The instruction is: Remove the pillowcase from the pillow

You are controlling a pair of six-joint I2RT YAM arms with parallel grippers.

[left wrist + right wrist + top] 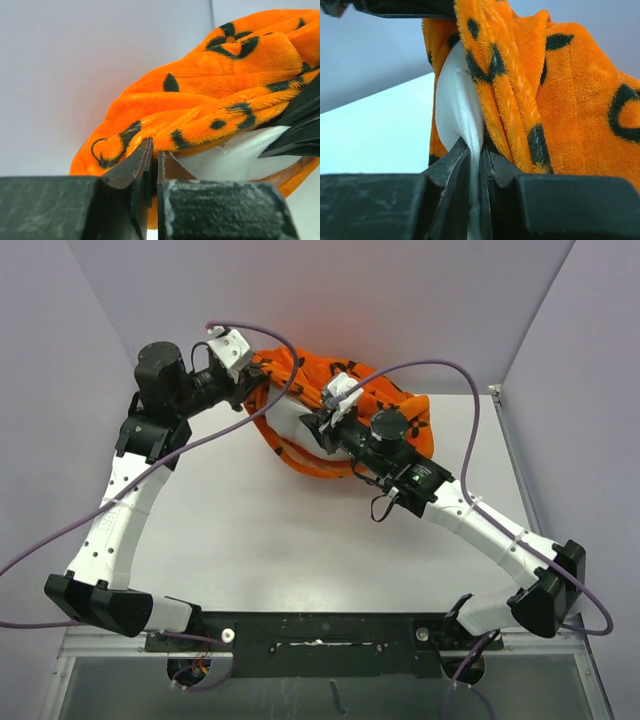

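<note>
The pillowcase (385, 400) is hanging bunched above the 12 o'clock end of the bench (260, 530), close against the back wall (330, 290). Its orange plush is carrying dark ring, petal and star motifs, which are patterns rather than readable letters. It is serving as a sack around the pillow (288, 422), whose white body is bulging out of the open mouth at the heap's 8 o'clock side. A small tag (223, 146) is sticking out just under the orange hem, and any print on it is too small to read.

At the heap's 9 o'clock edge, the left gripper (252, 390) is pinching the pillowcase hem, its jaws clenched with a sliver of orange fabric showing between them. Near the middle of the heap, the right gripper (318, 428) is reaching into the mouth, its jaws clamping a fold of the white pillow cloth, with orange fabric draping just beside them. Purple cables (440, 365) are looping over both arms.
</note>
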